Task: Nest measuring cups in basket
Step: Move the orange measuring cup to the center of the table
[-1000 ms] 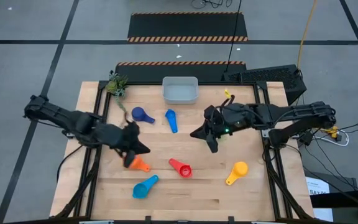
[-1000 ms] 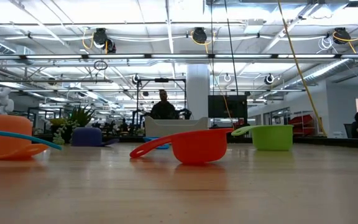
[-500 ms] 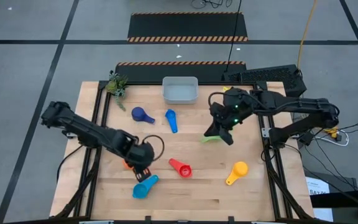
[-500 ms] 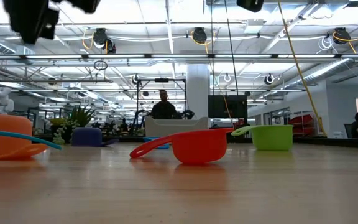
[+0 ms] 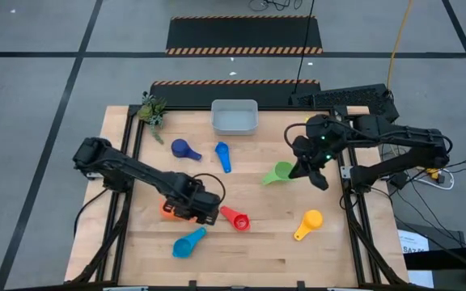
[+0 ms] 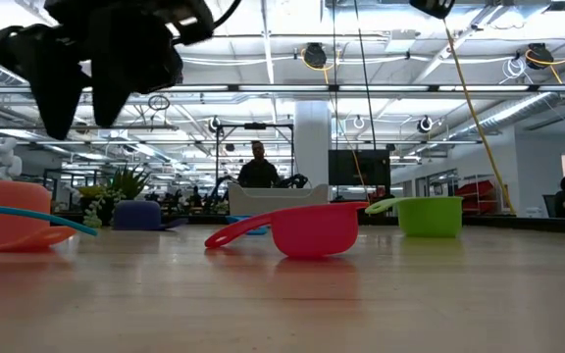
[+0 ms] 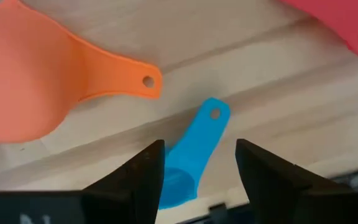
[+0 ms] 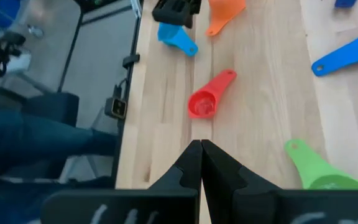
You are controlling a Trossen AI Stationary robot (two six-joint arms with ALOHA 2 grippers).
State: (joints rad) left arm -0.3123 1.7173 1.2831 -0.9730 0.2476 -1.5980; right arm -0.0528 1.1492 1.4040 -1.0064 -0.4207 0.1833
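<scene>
Left gripper [image 5: 203, 208] has turned and come down over the last second and now hangs above the near-centre boards, fingers [image 7: 143, 171] apart, straddling the handle of the light blue cup [image 7: 194, 149] without touching it. The orange cup [image 5: 171, 212] sits just beside it on the left, the red cup [image 5: 235, 217] just to its right.

Right gripper [image 5: 315, 171], fingers pressed together and holding nothing, has drawn back toward the right edge. This uncovers the green cup [image 5: 279, 173], which lies on the table just left of it.

Status: the basket [image 5: 234, 117] stands at the far edge, centre, with no cup visible inside. The navy cup [image 5: 184, 149] and blue cup [image 5: 222, 157] lie just near of it; the yellow cup [image 5: 307, 223] lies near right. Judged from this layout, nesting has not begun, and the left arm appears set up for a pick of the light blue cup.
</scene>
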